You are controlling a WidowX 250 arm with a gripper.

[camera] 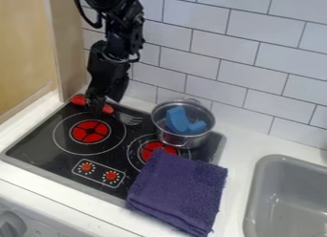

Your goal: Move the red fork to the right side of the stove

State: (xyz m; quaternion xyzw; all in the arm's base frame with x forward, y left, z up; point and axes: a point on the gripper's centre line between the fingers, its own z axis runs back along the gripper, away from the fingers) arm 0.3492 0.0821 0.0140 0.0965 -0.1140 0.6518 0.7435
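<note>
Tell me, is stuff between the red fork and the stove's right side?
Yes: the metal pot stands at the back right, past the fork, and the purple cloth lies over the front right.

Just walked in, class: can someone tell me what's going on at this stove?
A black robot arm has its gripper down at the handle of the red fork, along the back left of the stove. Whether it has hold of the fork can't be told. The fork is not yet on the right side, where a pot holds something blue and a folded purple towel overlaps the front edge.
</note>
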